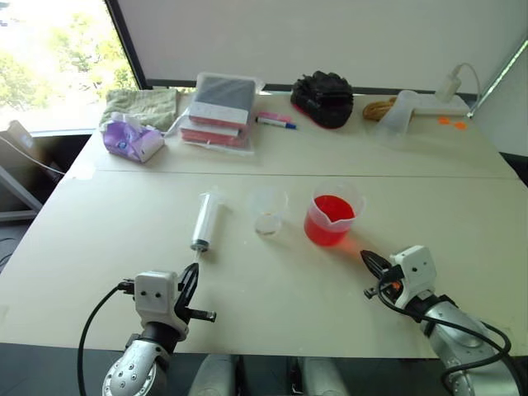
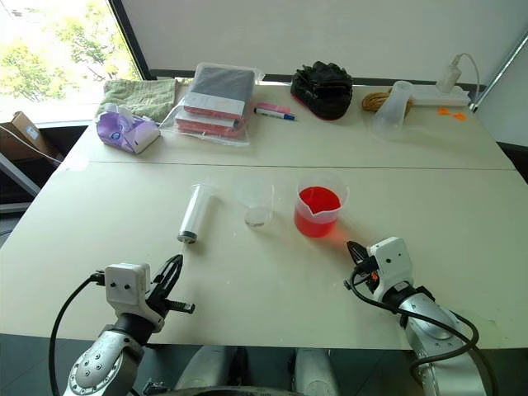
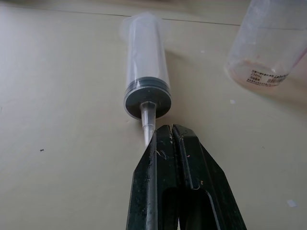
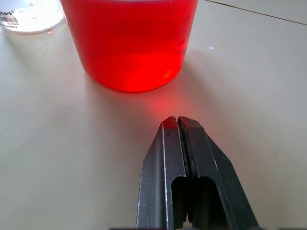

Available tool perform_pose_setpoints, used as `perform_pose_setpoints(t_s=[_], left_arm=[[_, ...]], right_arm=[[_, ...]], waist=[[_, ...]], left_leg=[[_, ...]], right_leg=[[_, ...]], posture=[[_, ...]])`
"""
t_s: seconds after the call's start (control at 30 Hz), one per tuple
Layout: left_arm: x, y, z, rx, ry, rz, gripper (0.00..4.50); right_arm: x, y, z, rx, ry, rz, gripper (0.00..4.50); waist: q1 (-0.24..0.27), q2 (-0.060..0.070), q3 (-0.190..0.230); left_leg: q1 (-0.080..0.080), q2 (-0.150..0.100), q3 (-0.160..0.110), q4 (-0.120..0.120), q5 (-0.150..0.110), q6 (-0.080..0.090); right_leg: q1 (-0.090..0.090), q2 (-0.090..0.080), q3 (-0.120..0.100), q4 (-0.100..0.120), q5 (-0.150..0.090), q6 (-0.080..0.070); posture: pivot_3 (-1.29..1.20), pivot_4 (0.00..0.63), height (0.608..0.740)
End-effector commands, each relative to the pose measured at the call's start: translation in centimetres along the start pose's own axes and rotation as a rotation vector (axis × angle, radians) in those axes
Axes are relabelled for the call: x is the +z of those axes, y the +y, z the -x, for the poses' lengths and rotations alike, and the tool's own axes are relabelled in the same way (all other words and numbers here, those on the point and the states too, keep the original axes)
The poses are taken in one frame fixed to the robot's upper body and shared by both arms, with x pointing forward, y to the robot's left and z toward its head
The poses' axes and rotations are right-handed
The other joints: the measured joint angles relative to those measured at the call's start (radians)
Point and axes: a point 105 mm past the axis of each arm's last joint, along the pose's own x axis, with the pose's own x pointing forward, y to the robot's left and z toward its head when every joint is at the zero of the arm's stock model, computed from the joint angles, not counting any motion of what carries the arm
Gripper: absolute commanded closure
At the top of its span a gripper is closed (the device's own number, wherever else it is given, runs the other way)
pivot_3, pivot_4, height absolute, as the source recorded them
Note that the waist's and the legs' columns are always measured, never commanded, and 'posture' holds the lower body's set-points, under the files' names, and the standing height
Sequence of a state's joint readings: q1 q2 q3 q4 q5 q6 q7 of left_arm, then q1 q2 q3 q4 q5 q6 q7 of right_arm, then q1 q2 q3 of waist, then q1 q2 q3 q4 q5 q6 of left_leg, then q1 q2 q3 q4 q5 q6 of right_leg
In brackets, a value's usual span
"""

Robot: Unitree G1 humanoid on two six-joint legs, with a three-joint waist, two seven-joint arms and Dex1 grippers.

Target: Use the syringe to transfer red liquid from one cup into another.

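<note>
Left fingers (image 3: pixel 165 158) pressing together, pinching nothing, pointing at the syringe (image 1: pixel 206 219) tip from just short of it, nozzle nearly touching the fingertips in the left wrist view. Left gripper (image 1: pixel 191 285) hovering low over the table (image 1: pixel 99 247), nearer the robot than the syringe.

Right fingers (image 4: pixel 178 127) likewise pressing flat together, holding nothing, aiming at the beaker (image 1: pixel 333 216) and glowing red at the tips from light passing through it. Right gripper (image 1: pixel 371 262) sitting near the beaker, not touching.

Taking the beaker as landmark: standing upright mid-table, about half full of red liquid (image 1: pixel 330 224). Small cup (image 1: pixel 269 211) standing just to its left, upright, seemingly empty apart from a faint residue at the bottom. Syringe lying flat further left, beyond the cup, dark tip pointing toward the robot, plunger pushed in.

Judging handling: syringe probably light, stiff and smooth, round barrel likely rolling or skidding if nudged from one side. Best taking hold across the barrel's middle, fingers opening wide first and closing squarely, avoiding the thin nozzle. Beaker likely heavier with liquid, thin-walled, prone to sloshing or tipping if bumped. Small cup very light, easily knocked over, perhaps needing steadying.

Nothing transferred yet; pickup not yet begun.
</note>
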State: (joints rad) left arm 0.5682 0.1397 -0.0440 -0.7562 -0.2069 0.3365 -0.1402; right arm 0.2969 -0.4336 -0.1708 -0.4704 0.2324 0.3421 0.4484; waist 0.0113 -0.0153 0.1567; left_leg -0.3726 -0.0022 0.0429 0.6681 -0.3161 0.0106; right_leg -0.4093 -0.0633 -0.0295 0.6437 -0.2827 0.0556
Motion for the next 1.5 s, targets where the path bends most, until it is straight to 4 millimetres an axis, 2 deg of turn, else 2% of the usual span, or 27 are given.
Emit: perform_pose_setpoints(t_s=[0.03,0.83,1.1,1.2,1.4,1.43,1.47,1.5], left_arm=[[1.6,0.1,0.1,0.013,-0.064,-0.013,4.5],[2.2,0.0,-0.1,-0.003,-0.064,-0.002,4.5],[2.1,0.0,-0.2,-0.018,-0.058,-0.008,4.5],[2.4,0.3,-0.6,-0.005,-0.035,0.076,4.5],[4.6,1.5,-1.4,-0.006,0.012,0.21,4.5],[4.6,2.0,-1.5,0.017,0.04,0.215,3.98],[4.6,2.4,-1.6,0.033,0.062,0.219,3.94],[4.6,3.0,-1.8,0.062,0.085,0.256,3.71]], right_arm=[[1.5,0.0,0.1,-0.001,-0.048,0.014,4.5],[2.0,0.1,0.1,0.003,-0.039,0.017,4.5],[1.2,-0.2,0.0,0.012,-0.03,0.015,4.5],[0.7,-0.2,-0.3,0.03,-0.019,0.005,4.5],[0.4,-0.3,-0.7,0.052,-0.013,0.01,4.5],[0.3,-0.2,-0.6,0.059,-0.013,0.015,4.5],[0.3,-0.2,-0.6,0.064,-0.013,0.018,4.5],[0.4,-0.2,-0.6,0.067,-0.014,0.019,4.5]], waist=[[0.0,0.0,0.0],[0.0,0.0,0.0],[0.0,0.0,0.0],[0.0,0.0,0.0],[0.0,0.0,0.0],[0.0,0.001,0.0],[0.0,0.001,-0.001],[-0.001,0.001,-0.001]], left_leg=[[0.0,0.0,0.0,0.0,0.0,0.0],[0.0,0.0,0.0,0.0,0.0,0.0],[0.0,0.0,0.0,0.0,0.0,0.0],[0.0,0.0,0.0,0.0,0.0,0.0],[0.001,0.0,0.0,0.001,0.0,0.0],[0.001,0.0,0.0,0.001,0.0,0.0],[0.001,0.0,0.0,0.001,0.0,0.0],[0.001,0.0,0.0,0.001,0.0,0.0]], right_leg=[[0.0,0.0,0.0,0.0,0.0,0.0],[0.0,0.0,0.0,0.0,0.0,0.0],[0.0,0.0,0.0,0.0,0.0,0.0],[0.0,0.0,0.0,0.0,0.0,0.0],[0.0,0.001,0.0,0.002,0.002,0.003],[0.0,0.001,0.0,0.003,0.002,0.003],[0.0,0.001,-0.001,0.003,0.002,0.003],[0.0,0.001,-0.001,0.003,0.002,0.004]], posture=[[0.0,0.15,0.74],[0.0,0.15,0.74],[0.0,0.15,0.74],[0.0,0.15,0.74],[0.0,0.15,0.74],[0.0,0.15,0.74],[0.0,0.15,0.74],[0.0,0.15,0.74]])
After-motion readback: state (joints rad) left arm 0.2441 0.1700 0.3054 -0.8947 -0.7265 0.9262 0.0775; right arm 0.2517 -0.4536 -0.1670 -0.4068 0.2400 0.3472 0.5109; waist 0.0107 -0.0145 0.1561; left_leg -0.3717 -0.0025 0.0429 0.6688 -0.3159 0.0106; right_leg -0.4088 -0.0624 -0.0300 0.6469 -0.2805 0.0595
